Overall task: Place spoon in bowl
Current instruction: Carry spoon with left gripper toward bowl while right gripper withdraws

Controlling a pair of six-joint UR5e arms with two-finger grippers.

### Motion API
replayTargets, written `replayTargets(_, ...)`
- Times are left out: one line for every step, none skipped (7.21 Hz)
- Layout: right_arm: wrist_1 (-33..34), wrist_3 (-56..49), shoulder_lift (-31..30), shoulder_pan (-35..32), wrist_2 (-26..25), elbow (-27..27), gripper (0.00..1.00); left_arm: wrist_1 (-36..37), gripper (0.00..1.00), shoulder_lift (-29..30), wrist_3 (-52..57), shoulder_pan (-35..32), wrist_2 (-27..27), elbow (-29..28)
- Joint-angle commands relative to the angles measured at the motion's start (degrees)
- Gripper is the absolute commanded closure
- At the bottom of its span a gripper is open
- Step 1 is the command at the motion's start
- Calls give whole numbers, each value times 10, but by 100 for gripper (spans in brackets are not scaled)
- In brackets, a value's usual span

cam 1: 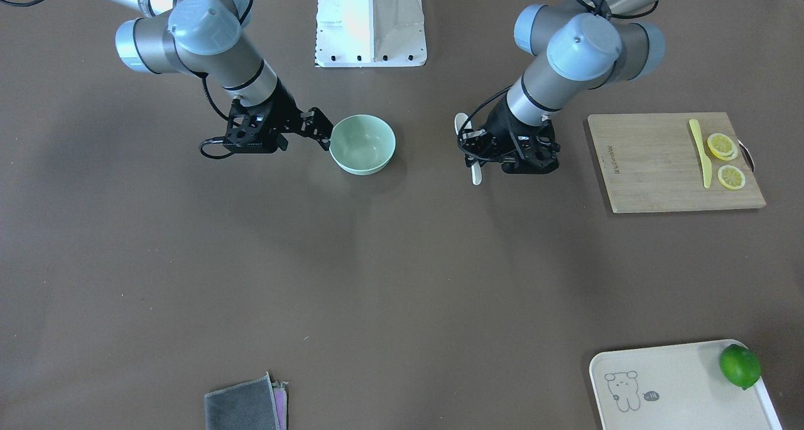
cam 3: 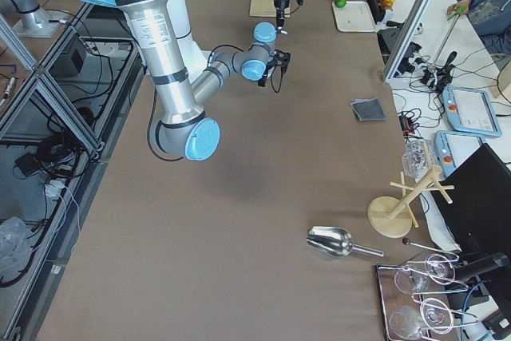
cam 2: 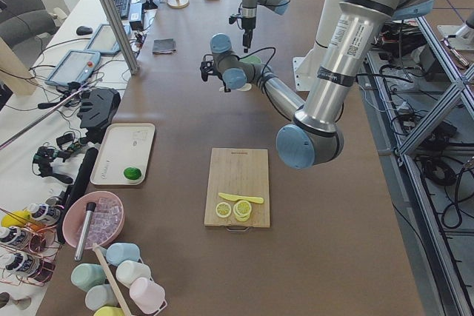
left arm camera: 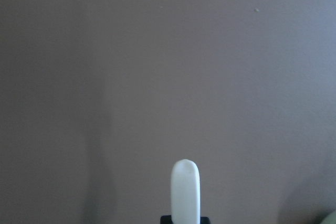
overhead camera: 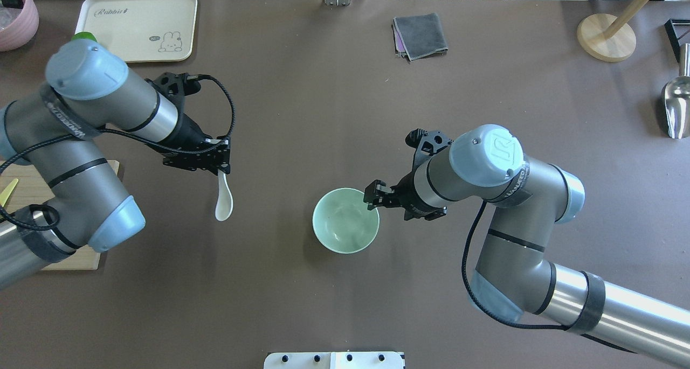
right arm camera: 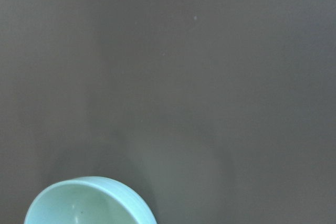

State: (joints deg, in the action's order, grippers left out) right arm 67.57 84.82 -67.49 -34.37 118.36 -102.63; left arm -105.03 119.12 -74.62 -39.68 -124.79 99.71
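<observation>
Held the spoon point(overhead camera: 223, 199) by its handle in the left gripper point(overhead camera: 220, 169), jaws pinched on it, well to the left of the bowl point(overhead camera: 345, 226). Held the right gripper open beside the bowl's right rim edge. Showed bare table point(overhead camera: 277, 207) between spoon and bowl.

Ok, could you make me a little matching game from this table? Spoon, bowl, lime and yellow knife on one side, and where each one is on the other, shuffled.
Things:
1. spoon
2. bowl
3. lime
4. yellow knife

Places:
A. lying on the wooden cutting board
B. held in the left gripper
C. on a corner of the cream tray
D. just beside the open right gripper

Pairs: 1-B, 2-D, 3-C, 4-A
</observation>
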Motion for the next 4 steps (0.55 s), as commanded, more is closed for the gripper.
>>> replayTargets(-2,-97,-87,-97,90,-37,0,36,100,61,-53,38,30,-2)
replayTargets(-2,-143,-131,-129,107,-43,0,36,100,79,-63,76,78,-14)
replayTargets(-3,-191,-169,-161,116,-43,0,36,100,117,-82,99,107,-48)
replayTargets(-2,-241,-201,-194,135,-39,0,33,100,146,-90,106,111,-77)
